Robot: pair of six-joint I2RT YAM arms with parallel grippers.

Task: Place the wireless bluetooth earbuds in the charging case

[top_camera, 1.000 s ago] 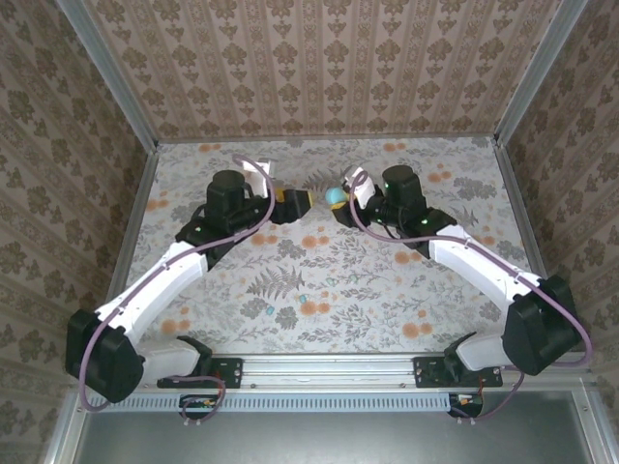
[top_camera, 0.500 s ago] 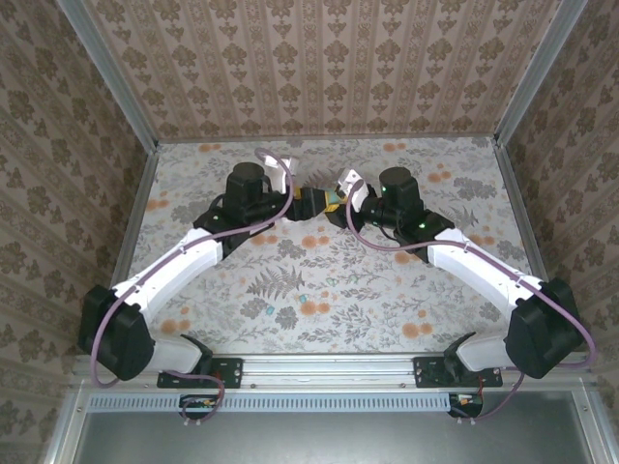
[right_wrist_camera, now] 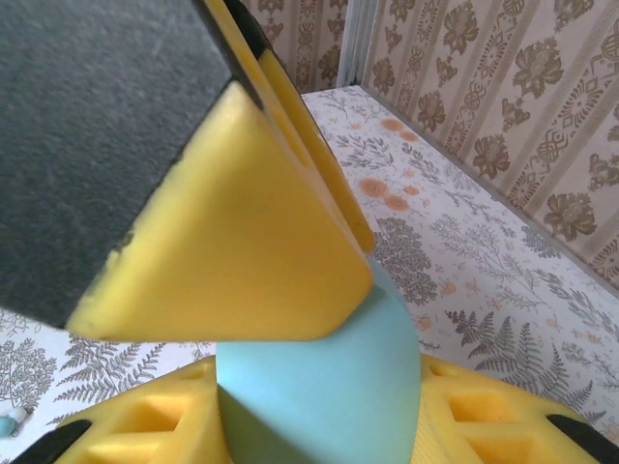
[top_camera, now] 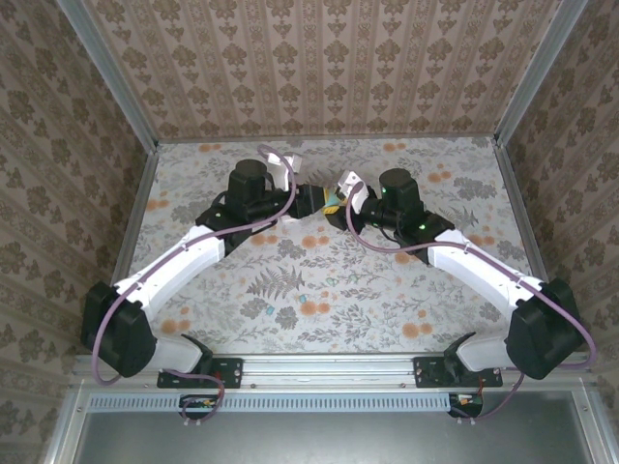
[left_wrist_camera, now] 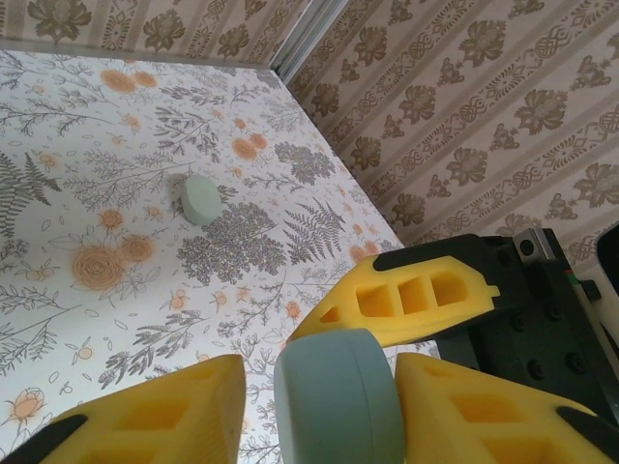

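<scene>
charging case: pale blue, pebble-shaped charging case (right_wrist_camera: 319,387), held up off the table between the two grippers where they meet over the far middle of the table; whether its lid is open cannot be told.
earbud: one tiny teal-and-white earbud (right_wrist_camera: 10,420) lies loose on the table cloth, well apart from the case and not in it.
teal specks: in the top view, small teal specks (top_camera: 310,307) lie near the middle of the table, nearer the arm bases; too small to identify.
right gripper: the right gripper (right_wrist_camera: 319,430) has a yellow finger on each side of the case; the jaws are partly closed and clamped on it.
left gripper: the left gripper (left_wrist_camera: 319,391) reaches in from the opposite side with the case between its yellow fingers. one finger lies against the case and a thin strip of cloth shows beside the other, so whether it grips cannot be told.
crossing: one finger of the left gripper lies across the top of the case in the right wrist view.
pale green piece: a rounded pale green piece (left_wrist_camera: 201,198) lies on the cloth, well apart from both grippers.
table: floral table cloth (top_camera: 387,290), patterned walls on three sides.
</scene>
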